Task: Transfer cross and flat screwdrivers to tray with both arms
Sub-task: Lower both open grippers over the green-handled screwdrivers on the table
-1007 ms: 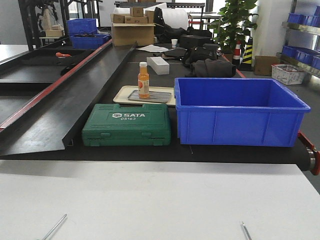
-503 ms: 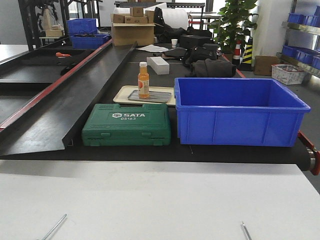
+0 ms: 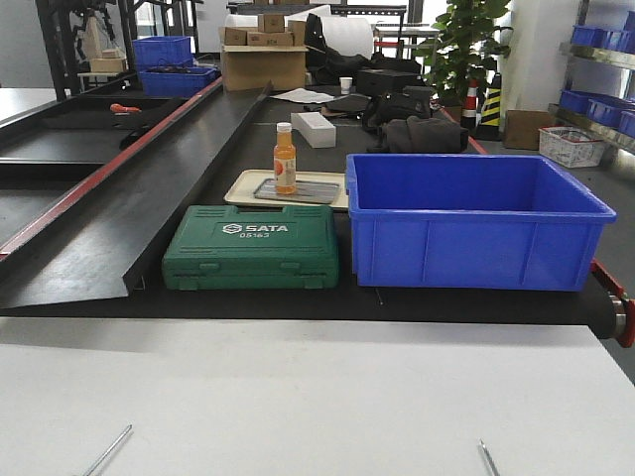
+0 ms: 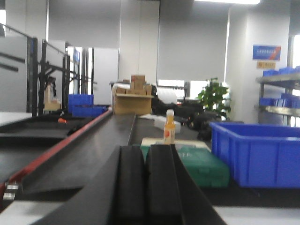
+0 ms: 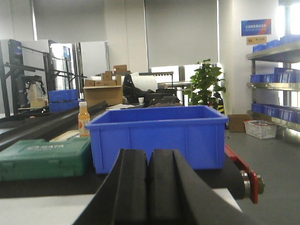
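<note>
Two thin metal rods lie on the white table at the bottom edge of the front view, one at the left point(image 3: 107, 449) and one at the right point(image 3: 486, 457). I cannot tell if they are screwdriver shafts; no handles show. The beige tray point(image 3: 241, 188) sits on the black belt behind the green toolbox, with a grey plate point(image 3: 310, 191) and an orange bottle point(image 3: 285, 159) on it. My left gripper point(image 4: 145, 149) is shut and empty, pointing level toward the belt. My right gripper point(image 5: 149, 152) is shut and empty, facing the blue bin. Neither gripper shows in the front view.
A green SATA toolbox point(image 3: 251, 247) lies at the belt's front edge. A large blue bin point(image 3: 474, 224) stands to its right. A black sloped chute point(image 3: 119, 213) with a red strip runs along the left. Boxes, bins and a plant stand far behind.
</note>
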{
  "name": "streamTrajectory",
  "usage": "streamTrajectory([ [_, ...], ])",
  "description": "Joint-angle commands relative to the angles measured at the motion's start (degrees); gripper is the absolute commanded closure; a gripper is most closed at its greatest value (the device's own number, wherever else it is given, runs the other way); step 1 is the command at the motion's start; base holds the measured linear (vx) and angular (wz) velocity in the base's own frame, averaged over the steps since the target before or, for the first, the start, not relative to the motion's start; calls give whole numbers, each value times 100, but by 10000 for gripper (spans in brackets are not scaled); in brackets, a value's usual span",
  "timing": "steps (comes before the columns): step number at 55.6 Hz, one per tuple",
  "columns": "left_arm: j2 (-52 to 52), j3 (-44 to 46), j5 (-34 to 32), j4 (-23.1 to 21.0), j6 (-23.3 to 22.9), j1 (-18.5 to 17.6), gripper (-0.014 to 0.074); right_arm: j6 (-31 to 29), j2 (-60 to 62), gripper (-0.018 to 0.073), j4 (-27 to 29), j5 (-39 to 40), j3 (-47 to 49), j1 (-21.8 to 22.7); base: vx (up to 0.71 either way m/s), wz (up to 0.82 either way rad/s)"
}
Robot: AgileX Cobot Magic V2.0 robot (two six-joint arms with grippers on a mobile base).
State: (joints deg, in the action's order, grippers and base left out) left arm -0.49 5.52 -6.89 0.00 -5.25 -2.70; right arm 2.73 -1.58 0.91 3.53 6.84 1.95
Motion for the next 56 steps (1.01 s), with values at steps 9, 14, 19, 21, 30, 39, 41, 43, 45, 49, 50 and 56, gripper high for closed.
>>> streamTrajectory([
  [9,1053,1736,612,0,-37,-19,579,-95,-1499,563,-57,-566,1772,33,0,0],
  [14,1570,2060,749,0,5,-19,551,-95,-2112,552,-57,-624,1955,33,0,0],
  [19,2109,2120,761,0,116,-19,495,-89,-2667,522,-44,-619,1985,33,0,0],
  [21,2311,2120,783,0,133,-19,465,-53,-2862,503,-33,-619,1985,33,0,0],
  [30,3142,2120,805,0,133,-19,269,12,-3601,360,-33,-603,1985,33,0,0],
  [39,3885,2108,689,0,133,-19,97,12,-4186,151,-33,-582,1985,33,0,0],
  [41,4052,2108,689,0,133,-19,78,12,-4290,125,-33,-582,1985,33,0,0],
  [43,4182,2108,689,0,133,-19,69,12,-4412,95,-33,-582,1985,33,0,0],
  [45,4299,2108,689,0,133,-19,66,12,-4522,78,-18,-582,1985,33,0,0],
  [49,4539,2108,689,-32,87,-19,66,37,-4690,64,85,-656,1985,33,0,0],
  [50,4584,2114,724,-37,60,-19,66,37,-4732,64,103,-657,1985,33,0,0],
  [56,4936,2330,1011,-37,-172,-19,66,20,-4856,64,139,-771,1990,33,0,0],
])
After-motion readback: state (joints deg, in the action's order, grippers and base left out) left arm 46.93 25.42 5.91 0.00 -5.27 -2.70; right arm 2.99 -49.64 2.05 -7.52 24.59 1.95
